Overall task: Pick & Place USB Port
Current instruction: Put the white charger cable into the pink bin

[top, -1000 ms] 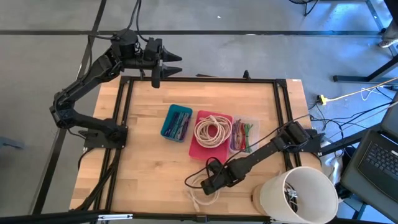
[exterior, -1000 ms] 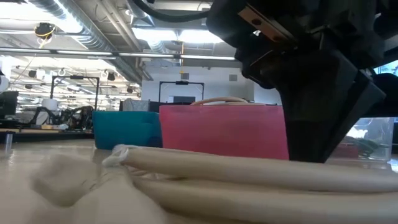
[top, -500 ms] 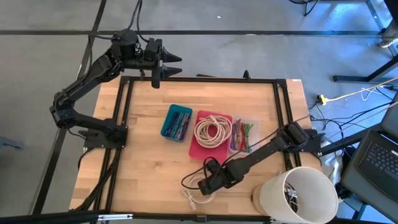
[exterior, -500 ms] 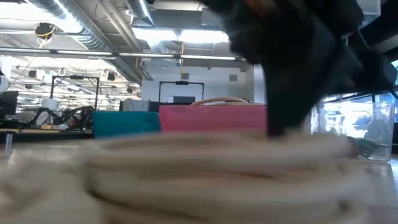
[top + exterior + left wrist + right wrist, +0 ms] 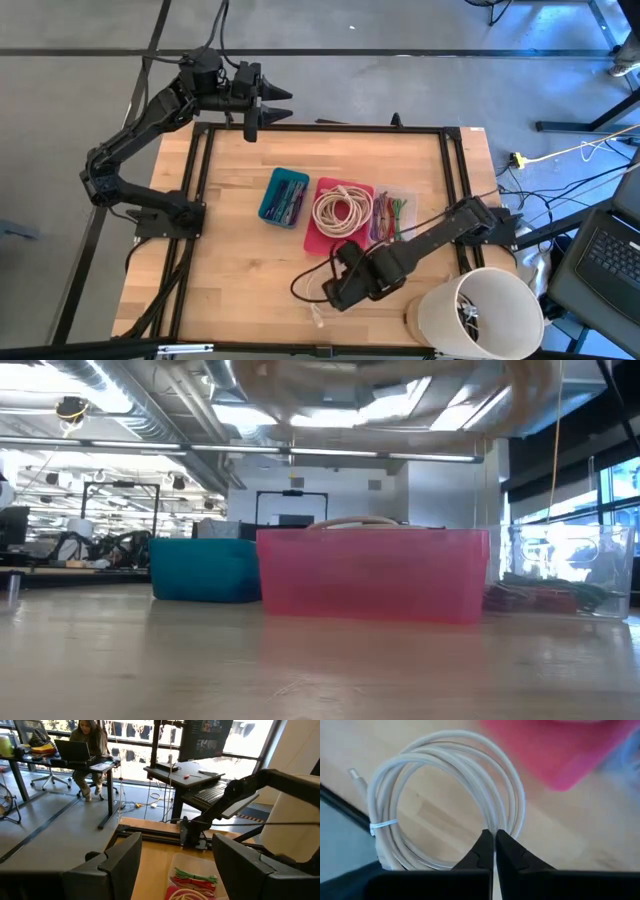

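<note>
My right arm reaches in from the right edge of the high view, stretched out above the wooden table toward the lower centre, and its right gripper has its fingers pinched nearly together on the coiled white USB cable. In the right wrist view the coil hangs off the fingertips, bound by a small tie, one plug end sticking out at the upper left. From above, part of the cable shows at the lower centre, just in front of the pink bin.

Half a second ago the coil lay blurred across the bottom of the low view with the gripper behind it; now it shows only as a pale loop along the top edge, clear of the tabletop. The wrist sits a bit nearer the pink bin than before.

The teal bin, pink bin and clear bin sit side by side mid-table, unchanged. My left gripper stays parked past the far edge at upper left, fingers spread wide.
</note>
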Action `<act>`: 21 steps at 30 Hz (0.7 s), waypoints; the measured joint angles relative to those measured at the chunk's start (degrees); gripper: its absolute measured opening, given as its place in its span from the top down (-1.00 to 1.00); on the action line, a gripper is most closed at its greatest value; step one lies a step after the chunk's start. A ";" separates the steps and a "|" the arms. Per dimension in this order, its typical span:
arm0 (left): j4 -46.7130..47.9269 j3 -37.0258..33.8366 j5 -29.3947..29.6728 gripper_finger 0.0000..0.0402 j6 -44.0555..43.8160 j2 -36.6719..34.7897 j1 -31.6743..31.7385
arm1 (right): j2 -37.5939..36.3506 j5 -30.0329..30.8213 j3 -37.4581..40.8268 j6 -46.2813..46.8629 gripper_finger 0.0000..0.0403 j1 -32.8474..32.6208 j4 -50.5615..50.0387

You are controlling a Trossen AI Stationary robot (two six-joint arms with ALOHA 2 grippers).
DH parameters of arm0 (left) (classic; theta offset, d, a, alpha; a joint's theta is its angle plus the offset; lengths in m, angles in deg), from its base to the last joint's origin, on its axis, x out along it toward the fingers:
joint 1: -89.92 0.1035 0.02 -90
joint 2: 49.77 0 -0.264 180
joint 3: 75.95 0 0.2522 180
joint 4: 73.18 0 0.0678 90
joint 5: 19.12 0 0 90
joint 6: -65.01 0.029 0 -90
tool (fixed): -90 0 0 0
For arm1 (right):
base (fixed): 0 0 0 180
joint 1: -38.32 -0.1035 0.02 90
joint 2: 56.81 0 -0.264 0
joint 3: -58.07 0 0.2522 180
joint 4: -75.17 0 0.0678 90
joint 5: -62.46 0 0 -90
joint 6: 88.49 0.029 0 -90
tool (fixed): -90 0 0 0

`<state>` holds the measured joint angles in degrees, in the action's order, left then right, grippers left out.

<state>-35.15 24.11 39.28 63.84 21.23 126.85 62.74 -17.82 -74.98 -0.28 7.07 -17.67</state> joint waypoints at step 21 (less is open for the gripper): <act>3.02 -0.02 0.03 -0.17 0.00 -2.28 0.00 | -1.99 8.00 -4.74 -26.72 1.00 18.65 -11.02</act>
<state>-32.13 24.09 39.31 63.84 18.95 126.85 60.75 -9.83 -79.72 -26.99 25.73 -28.69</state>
